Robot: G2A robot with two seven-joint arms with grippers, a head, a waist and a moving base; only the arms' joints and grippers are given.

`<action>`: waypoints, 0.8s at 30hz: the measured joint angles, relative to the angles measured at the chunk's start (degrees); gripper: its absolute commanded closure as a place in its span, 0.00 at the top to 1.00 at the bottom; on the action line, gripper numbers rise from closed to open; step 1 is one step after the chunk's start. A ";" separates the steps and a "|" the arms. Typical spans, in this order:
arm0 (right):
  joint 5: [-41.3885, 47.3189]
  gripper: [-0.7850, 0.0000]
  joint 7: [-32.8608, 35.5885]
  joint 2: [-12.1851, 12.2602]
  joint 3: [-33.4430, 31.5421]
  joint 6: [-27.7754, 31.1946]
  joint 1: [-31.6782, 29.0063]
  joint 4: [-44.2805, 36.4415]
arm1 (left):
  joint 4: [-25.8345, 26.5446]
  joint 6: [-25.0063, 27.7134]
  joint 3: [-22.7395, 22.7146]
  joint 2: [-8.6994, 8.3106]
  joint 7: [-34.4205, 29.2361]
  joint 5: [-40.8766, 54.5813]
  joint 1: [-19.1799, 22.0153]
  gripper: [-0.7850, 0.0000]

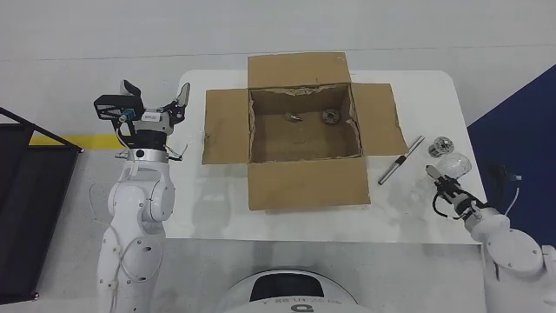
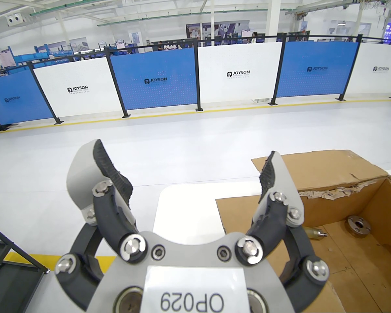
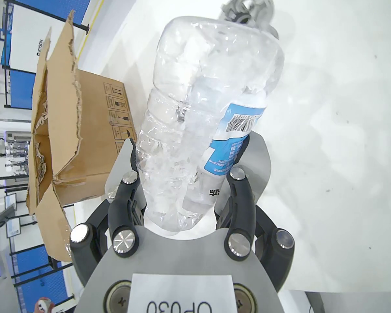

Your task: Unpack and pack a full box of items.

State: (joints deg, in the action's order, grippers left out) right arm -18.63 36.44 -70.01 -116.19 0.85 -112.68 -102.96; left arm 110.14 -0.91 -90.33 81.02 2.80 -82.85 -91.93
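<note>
Two states: right pincer (image 3: 189,144) clamps crumpled bottle (image 3: 211,82) over table (image 1: 417,217); left pincer (image 2: 184,161) spread wide near box (image 1: 304,183).

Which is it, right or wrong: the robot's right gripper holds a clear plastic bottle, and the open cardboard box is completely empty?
Wrong on one point: the cardboard box is not empty. The top view shows a small metal fitting and a round flange lying on its floor. The right gripper does hold the clear plastic bottle.
</note>
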 measured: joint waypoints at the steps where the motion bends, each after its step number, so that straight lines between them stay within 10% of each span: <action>1: 0.65 0.00 0.22 -0.01 -0.12 -0.24 -0.15 0.88 | 0.00 0.00 0.00 0.00 0.00 0.00 0.00 1.00; 8: 1.02 0.02 6.46 0.93 0.17 -1.71 5.35 7.47 | 0.00 0.00 0.00 0.00 0.00 0.00 0.00 1.00; 11: -0.22 0.41 8.94 1.37 0.54 -2.78 7.34 9.02 | 0.00 0.00 0.00 0.00 0.00 0.00 0.00 1.00; 14: -1.31 0.55 10.91 1.75 1.01 -4.25 9.16 10.20 | 0.00 0.00 0.00 0.00 0.00 0.00 0.00 1.00; 16: -1.17 1.00 11.51 1.90 1.18 -3.95 9.90 10.88 | 0.00 0.00 0.00 0.00 0.00 0.00 0.00 1.00; 24: -1.51 1.00 11.57 2.34 1.04 -3.59 9.64 9.68 | 0.00 0.00 0.00 0.00 0.00 0.00 0.00 1.00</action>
State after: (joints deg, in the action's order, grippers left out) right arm -20.15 48.01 -67.67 -115.15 -2.74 -103.04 -93.28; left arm 110.14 -0.91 -90.33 81.02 2.80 -82.85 -91.93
